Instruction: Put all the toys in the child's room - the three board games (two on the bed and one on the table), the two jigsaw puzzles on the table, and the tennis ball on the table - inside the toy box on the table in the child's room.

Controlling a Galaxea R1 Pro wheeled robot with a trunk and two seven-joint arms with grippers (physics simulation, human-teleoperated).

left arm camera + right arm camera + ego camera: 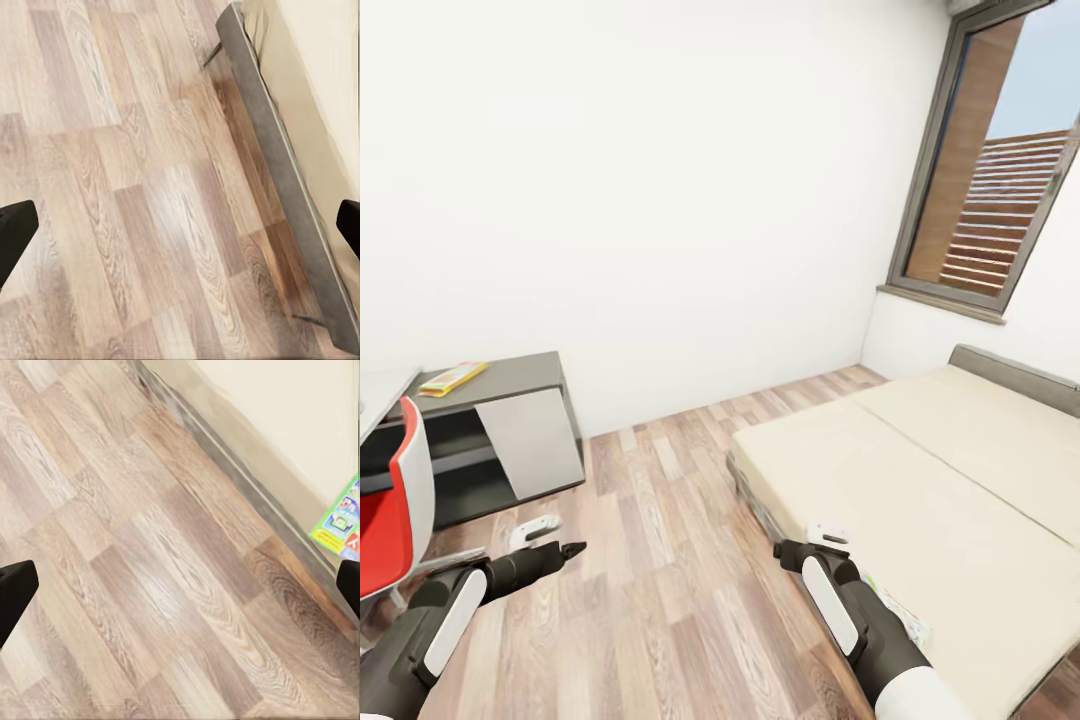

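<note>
Where the bed's (960,480) near edge meets the right arm: a board game (900,612) lies flat, half hidden.
Table (500,375): against the wall at left, a yellow game (452,378) on its dark section.
Floor (660,560): bare wood between table and bed.
Left gripper (180,225): fingers spread, holding nothing.
Right gripper (180,585): fingers spread, holding nothing.
Chair (395,510): red, far left.

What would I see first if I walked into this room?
Probably the wide cream bed on the right, with a colourful board game lying at its near edge by the right gripper. Then the bright red chair at the far left, beside the dark desk section, and the tall window above the bed.
</note>
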